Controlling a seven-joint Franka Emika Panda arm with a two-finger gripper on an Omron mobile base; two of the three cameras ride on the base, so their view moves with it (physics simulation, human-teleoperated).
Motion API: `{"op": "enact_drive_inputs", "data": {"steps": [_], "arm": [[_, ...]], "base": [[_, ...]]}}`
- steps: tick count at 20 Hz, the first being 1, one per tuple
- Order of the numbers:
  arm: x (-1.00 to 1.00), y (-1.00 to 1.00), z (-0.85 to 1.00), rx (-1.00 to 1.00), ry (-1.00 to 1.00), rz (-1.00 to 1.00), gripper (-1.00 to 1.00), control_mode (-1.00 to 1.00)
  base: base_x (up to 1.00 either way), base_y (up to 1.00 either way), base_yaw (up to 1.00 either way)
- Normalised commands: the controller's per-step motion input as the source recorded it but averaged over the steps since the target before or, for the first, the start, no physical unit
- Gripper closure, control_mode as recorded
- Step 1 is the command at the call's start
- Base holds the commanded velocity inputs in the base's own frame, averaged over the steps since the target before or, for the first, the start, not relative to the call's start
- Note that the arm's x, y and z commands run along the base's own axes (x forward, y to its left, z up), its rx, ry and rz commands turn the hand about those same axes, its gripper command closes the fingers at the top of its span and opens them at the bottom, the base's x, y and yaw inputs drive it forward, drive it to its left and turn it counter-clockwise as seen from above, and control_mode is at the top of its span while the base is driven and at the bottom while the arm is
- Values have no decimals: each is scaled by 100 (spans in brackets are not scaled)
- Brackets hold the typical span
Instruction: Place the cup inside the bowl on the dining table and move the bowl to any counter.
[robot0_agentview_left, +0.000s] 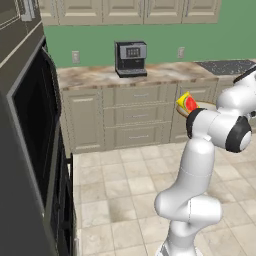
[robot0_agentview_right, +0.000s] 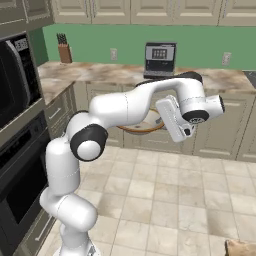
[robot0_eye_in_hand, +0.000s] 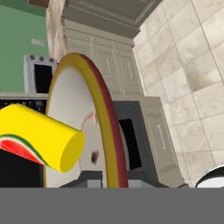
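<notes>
Cup (robot0_eye_in_hand: 39, 138) sits in the bowl (robot0_eye_in_hand: 103, 113), hand (robot0_eye_in_hand: 109, 179) pinching the bowl's rim and carrying it mid-air near the counter (robot0_agentview_left: 100, 76) — nesting done, set-down left.

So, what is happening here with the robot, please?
The robot arm is carrying the bowl in the air, above the tiled floor and in front of the counter with the coffee machine. The yellow cup is already inside the bowl. The gripper is shut on the bowl's rim at the bottom of the hand view. The bowl is not yet set down on the counter.
</notes>
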Motion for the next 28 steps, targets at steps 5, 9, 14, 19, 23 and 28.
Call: {"op": "enact_drive_inputs", "data": {"steps": [5,9,14,19,23,28], "arm": [[0,0,0,0,0,0,100,100],[0,0,0,0,0,0,100,100],[0,0,0,0,0,0,100,100],[0,0,0,0,0,0,100,100],[0,0,0,0,0,0,100,100],[0,0,0,0,0,0,100,100]], "base": [[85,24,0],[89,24,0],[91,22,0],[90,23,0],[89,23,0],[89,23,0]]}}
